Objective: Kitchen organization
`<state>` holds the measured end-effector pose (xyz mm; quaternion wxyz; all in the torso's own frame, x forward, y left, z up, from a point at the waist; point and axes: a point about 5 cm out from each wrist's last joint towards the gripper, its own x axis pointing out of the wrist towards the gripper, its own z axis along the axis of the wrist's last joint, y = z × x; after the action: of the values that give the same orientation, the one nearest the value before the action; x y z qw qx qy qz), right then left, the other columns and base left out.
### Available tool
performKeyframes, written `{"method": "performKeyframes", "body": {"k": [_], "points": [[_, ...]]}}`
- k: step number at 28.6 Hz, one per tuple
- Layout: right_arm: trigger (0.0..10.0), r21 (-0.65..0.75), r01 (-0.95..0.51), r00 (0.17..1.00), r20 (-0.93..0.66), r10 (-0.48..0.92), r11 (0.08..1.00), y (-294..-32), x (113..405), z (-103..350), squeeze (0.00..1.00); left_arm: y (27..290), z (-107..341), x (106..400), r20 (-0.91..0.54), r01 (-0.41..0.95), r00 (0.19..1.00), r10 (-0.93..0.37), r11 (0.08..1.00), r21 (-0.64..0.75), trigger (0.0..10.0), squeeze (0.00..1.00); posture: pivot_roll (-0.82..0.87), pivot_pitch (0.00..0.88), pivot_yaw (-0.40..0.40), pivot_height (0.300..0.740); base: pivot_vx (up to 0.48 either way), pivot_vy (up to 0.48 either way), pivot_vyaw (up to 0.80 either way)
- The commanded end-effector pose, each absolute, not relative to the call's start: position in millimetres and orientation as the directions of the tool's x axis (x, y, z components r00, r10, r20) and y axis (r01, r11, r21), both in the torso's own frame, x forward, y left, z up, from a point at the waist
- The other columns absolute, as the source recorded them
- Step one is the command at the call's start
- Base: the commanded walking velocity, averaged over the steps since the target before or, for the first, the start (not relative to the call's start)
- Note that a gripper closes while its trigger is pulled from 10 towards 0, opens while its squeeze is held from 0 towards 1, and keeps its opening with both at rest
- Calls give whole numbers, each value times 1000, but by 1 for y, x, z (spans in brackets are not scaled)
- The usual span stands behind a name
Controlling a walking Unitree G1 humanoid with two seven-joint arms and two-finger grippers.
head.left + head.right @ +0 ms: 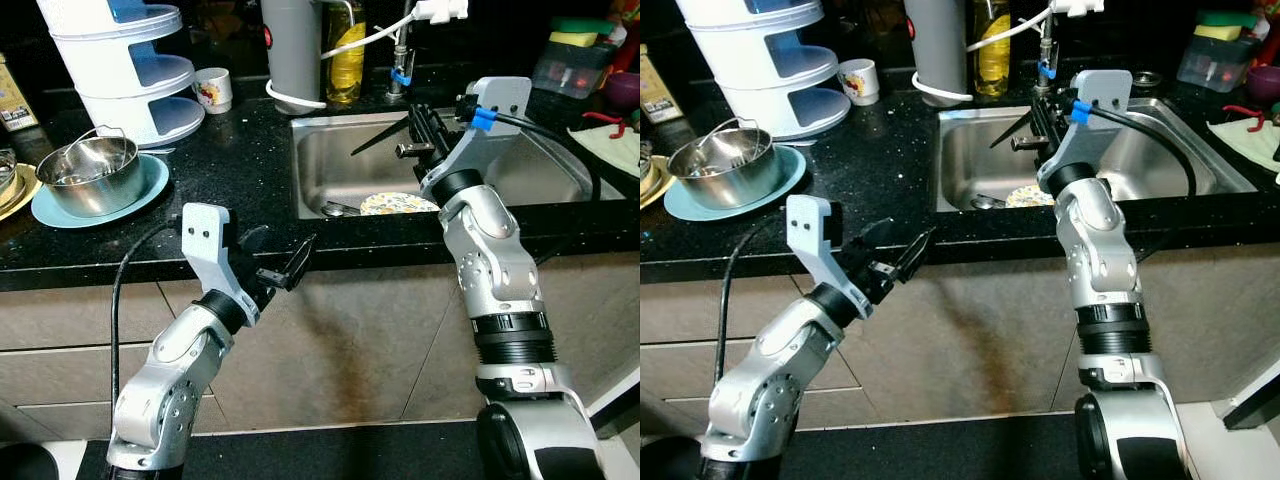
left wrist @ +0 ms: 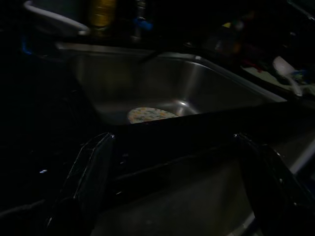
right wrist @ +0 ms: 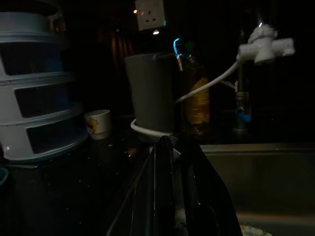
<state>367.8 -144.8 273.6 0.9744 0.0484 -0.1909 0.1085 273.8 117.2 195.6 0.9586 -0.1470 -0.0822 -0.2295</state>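
Head views evenly lit and sharp, soft glare on the steel sink [image 1: 520, 175] basin, both wrist views very dark, grainy, detail lost in shadow

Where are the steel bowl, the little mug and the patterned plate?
Bowl [image 1: 88, 178], left eye view, its outer side.
Mug [image 1: 214, 92], left eye view, its printed side.
Plate [image 1: 398, 204], left eye view, its patterned face in the sink.

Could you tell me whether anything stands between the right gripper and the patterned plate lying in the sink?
Nothing visible does. The right gripper hangs over the sink, and the patterned plate lies on the basin floor below it, with a utensil beside the plate, not over it.
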Motion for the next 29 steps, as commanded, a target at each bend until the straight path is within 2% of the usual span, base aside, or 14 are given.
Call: {"method": "performKeyframes", "body": {"k": [1,20,25,29], "points": [[10000,48,-229,907,373,195,972,-143,369,270,0,122,194,279,209,419,903,-374,874,-245,10000,0,11,0,7,740,0,0,0],[10000,37,-232,906,373,202,972,-137,372,269,0,129,211,280,270,436,886,-377,876,-206,10000,0,19,0,1,740,0,0,0],[10000,5,-207,915,355,192,978,-139,373,267,0,128,215,280,284,449,878,-386,869,-208,10000,0,16,0,2,740,260,0,0],[10000,-60,-160,947,272,170,985,-144,377,254,0,122,221,278,300,475,862,-408,856,-204,10000,0,14,0,3,740,281,0,0]]}}
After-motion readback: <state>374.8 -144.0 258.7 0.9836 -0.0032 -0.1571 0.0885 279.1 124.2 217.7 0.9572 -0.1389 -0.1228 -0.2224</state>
